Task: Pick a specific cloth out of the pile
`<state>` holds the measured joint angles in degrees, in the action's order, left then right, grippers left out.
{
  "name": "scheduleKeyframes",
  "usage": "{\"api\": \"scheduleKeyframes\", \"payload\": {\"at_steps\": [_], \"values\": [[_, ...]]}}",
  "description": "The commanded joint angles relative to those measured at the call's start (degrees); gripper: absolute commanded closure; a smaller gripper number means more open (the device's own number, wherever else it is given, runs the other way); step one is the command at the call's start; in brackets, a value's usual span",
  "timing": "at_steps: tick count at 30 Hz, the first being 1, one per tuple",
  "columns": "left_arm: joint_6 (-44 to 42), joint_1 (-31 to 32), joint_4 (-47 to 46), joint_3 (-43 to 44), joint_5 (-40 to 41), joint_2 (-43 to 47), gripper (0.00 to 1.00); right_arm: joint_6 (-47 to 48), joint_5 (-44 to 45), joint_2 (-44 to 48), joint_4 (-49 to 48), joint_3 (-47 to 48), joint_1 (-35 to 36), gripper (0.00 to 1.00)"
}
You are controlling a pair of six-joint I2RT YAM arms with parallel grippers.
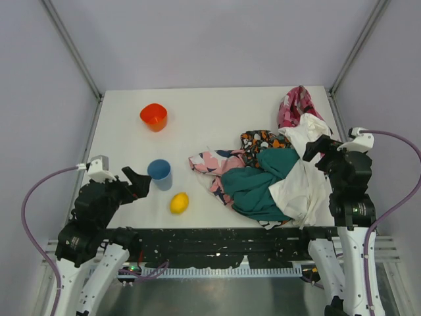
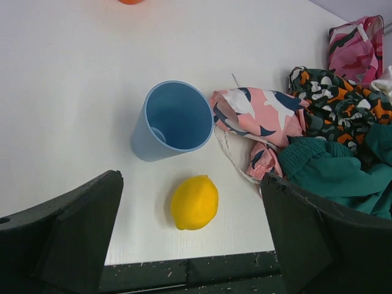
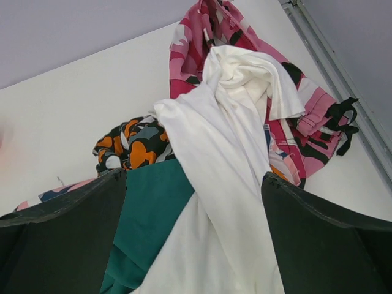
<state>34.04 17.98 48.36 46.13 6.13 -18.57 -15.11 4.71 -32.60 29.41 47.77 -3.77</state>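
A pile of cloths lies at the table's right. It holds a white cloth [image 1: 304, 178], a teal cloth [image 1: 256, 184], a pink star-print cloth [image 1: 214, 162], an orange-and-black patterned cloth [image 1: 262, 139] and a pink camouflage cloth [image 1: 297, 104]. My right gripper [image 1: 320, 146] is open above the white cloth [image 3: 226, 153], with the teal cloth [image 3: 153, 214] below its left finger. My left gripper [image 1: 140, 182] is open and empty at the near left, beside a blue cup [image 1: 160, 173]. In the left wrist view a lemon [image 2: 195, 202] lies between the jaws.
An orange cup [image 1: 154, 117] stands at the far left. The blue cup [image 2: 171, 119] stands just left of the star-print cloth [image 2: 257, 113]. The lemon [image 1: 179, 203] lies near the table's front edge. Frame posts stand at the back corners.
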Motion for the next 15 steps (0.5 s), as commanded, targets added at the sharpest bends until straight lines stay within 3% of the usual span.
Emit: {"api": "scheduleKeyframes", "payload": {"at_steps": [1,8,11,15], "values": [[-0.73,-0.14,-0.89,0.72,1.43,0.29,0.00,0.70,-7.40,0.16,-2.60,1.81,-0.01,0.05],[-0.99,-0.13,-3.35,-1.48,-0.68,-0.85,0.00,0.70,-22.70,-0.09,-4.72,1.88,0.17,0.05],[-1.43,-0.14,-4.67,-2.80,-1.82,-1.73,0.00,2.89,-24.06,-4.57,-1.82,4.78,3.76,0.05],[-1.52,-0.05,-6.34,-4.38,-3.75,-2.70,0.00,8.69,-6.58,-10.54,-0.76,6.72,32.89,0.05]]}}
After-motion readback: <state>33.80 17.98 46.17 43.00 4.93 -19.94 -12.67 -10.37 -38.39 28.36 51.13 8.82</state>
